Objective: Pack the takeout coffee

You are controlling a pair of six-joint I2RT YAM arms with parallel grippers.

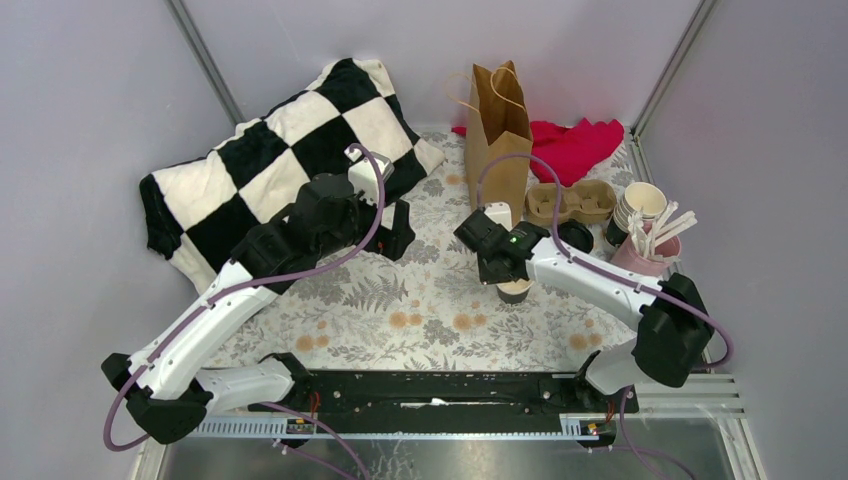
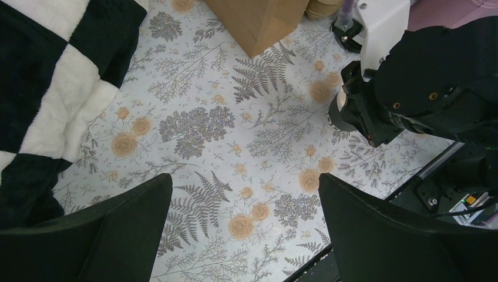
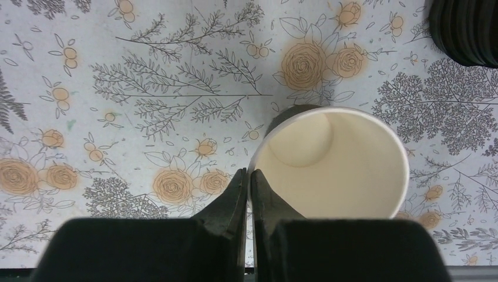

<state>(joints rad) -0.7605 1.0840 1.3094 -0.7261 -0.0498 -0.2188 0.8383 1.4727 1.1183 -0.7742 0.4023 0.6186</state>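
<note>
I have my right gripper (image 3: 248, 177) pinched together on the rim of the lidless coffee cup (image 3: 343, 167), while my left gripper (image 2: 245, 179) hangs spread wide, well apart from it.

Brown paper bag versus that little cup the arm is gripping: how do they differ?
The brown paper bag is tall and tan; the black cup is short, dark outside and pale inside. The bag stands at the back by the red cloth; the cup is near the middle. The right arm has its jaws pinched on the cup's rim; no jaws hold the bag. Both are upright.
</note>
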